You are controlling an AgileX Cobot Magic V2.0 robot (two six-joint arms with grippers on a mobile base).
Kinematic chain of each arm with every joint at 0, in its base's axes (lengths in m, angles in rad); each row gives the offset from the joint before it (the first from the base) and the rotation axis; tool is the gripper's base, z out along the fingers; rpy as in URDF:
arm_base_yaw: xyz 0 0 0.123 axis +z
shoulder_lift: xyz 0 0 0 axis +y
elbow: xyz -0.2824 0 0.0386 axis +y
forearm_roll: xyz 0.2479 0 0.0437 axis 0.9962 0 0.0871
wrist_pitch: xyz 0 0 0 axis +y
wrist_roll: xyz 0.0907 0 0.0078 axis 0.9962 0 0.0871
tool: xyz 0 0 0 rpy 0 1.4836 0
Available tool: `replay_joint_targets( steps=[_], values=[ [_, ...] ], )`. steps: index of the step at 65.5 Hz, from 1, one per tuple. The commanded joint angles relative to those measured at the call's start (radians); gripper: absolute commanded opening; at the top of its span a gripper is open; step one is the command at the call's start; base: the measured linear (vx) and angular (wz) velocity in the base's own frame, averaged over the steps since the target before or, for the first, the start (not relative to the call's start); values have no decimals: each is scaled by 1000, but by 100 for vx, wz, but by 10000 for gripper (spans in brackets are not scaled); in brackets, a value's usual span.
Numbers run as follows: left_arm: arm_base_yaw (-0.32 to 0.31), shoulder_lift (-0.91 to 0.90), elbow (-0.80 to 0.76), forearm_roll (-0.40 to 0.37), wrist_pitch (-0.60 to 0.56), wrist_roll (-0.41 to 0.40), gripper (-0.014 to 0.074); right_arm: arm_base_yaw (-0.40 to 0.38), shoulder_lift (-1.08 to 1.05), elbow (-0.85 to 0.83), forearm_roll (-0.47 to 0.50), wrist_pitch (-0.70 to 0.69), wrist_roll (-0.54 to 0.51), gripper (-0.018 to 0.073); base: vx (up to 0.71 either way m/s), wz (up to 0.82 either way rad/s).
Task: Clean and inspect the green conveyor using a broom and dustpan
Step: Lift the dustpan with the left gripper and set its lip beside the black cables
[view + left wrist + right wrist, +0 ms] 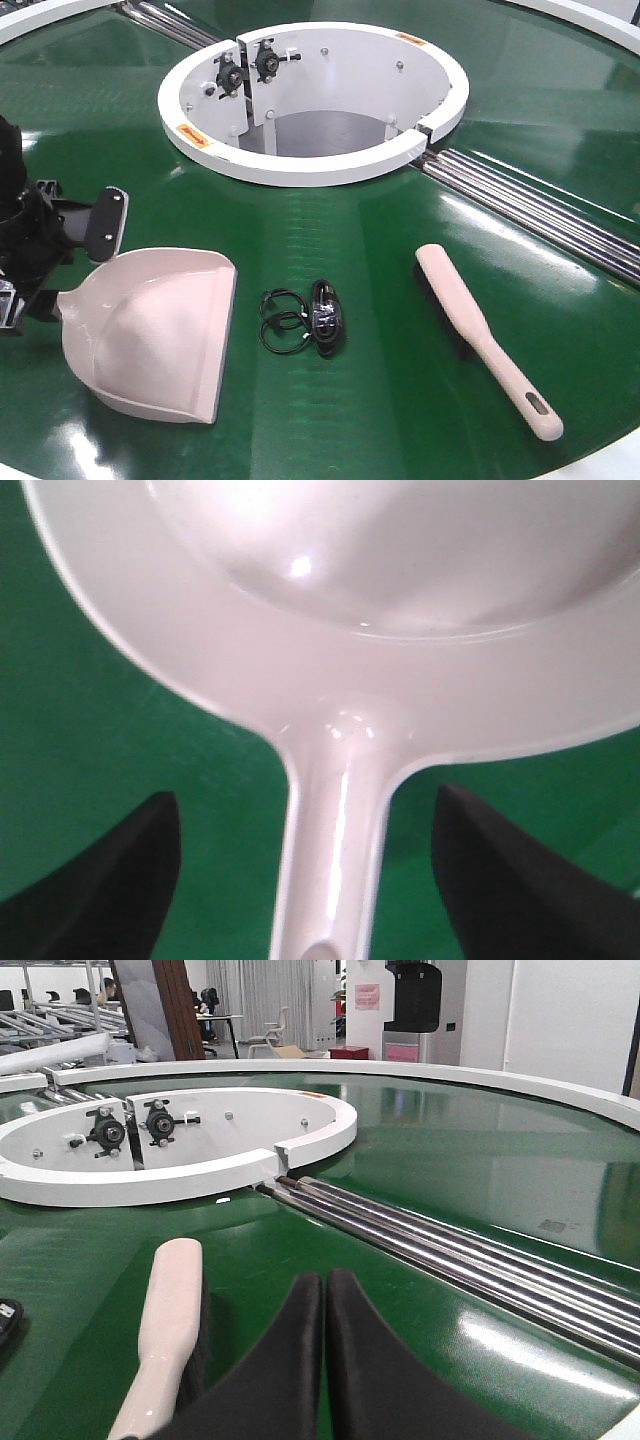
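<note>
You had the large glossy dark-green round conveyor belt spread across the whole scene. Its white ring-shaped hub opening sat toward the far side, and bright steel roller strips ran out from the ring to the right.

The pale pinkish-beige plastic dustpan lay on the belt at the near left. Its wide flat mouth faced right and its straight handle pointed left toward your left gripper. In the left wrist view that pincer stood wide. Its two black fingers were set one on each side of the dustpan handle, with green belt showing in the gaps, so neither touched the plastic.

The long flat pale pinkish-beige hand broom rested on the belt at the near right, well apart from the dustpan. Its dark bristles faced down, and the slotted handle end pointed toward the near right rim.

Your right gripper was held nearly level, well above the belt and back from the broom, which lay to its left in the right wrist view. Its black fingers were pressed together with nothing between them.

Between the dustpan and the broom lay a small black bundle of looped cord, close to the dustpan's mouth but not touching it.
</note>
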Motion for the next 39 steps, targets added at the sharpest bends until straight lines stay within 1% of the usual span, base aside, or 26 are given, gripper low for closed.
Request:
replay_joint_targets(
  steps=[1, 29, 34, 39],
  values=[
    [-4, -10, -26, 1, -1, 30, 503, -6, -11, 4, -7, -74, -1, -8, 0, 0],
    [-1, 90, -26, 20, -1, 31, 501, -6, -11, 4, -7, -74, -1, -8, 0, 0],
    [-1, 101, -25, 29, 4, 30, 483, -6, -11, 4, -7, -74, -1, -8, 0, 0],
    [-1, 110, -25, 58, 18, 30, 446, -6, -11, 4, -7, -74, -1, -8, 0, 0]
  ],
)
